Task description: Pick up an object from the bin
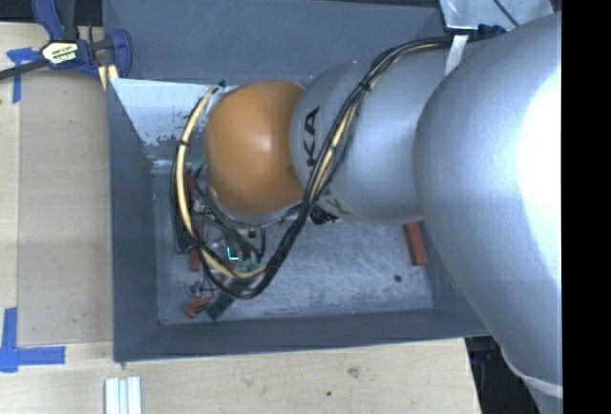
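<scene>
Hand (225, 258) is hanging low at the bin's (286, 31) left end, honestly can't tell if it's open or closed. Small red piece (196, 305) is lying just beside it toward the lower-left corner; reddish-brown stick (415, 243) is sitting well apart, rightward.

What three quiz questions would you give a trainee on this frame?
1. True or false: the reddish-brown block lies on the bin floor, to the view's right of the orange wrist cover.
2. Over which part of the bin does the orange wrist cover sit? A) the view's left half B) the view's lower-right corner C) outside the bin, over the cardboard
3. What lies on the floor near the bin's lower-left corner in the view?

Key: 1 true. 2 A. 3 small red and dark pieces, too small to name more exactly.
</scene>
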Tool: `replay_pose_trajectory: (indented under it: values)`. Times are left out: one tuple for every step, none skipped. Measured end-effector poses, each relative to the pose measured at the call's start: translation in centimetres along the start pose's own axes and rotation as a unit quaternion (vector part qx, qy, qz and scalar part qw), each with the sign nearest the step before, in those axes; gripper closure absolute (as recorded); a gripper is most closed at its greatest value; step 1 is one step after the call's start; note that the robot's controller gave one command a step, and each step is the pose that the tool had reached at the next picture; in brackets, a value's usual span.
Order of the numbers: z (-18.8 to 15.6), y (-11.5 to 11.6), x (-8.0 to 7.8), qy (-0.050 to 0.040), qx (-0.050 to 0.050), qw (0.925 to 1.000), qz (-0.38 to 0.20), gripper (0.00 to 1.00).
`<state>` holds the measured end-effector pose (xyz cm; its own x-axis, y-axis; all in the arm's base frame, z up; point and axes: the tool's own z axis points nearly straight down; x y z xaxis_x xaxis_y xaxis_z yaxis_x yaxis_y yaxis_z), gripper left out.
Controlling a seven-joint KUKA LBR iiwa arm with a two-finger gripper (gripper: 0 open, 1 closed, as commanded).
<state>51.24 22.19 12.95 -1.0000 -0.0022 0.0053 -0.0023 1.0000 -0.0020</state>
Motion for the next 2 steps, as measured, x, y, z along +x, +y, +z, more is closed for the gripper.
replay_pose_trajectory:
  values:
    - [-0.4, 0.0, -0.2, -0.0035, -0.002, 1.0000, 0.001, 0.00]
    - [2.9, -1.5, -1.3, -0.0059, -0.003, 0.9990, 0.045, 0.00]
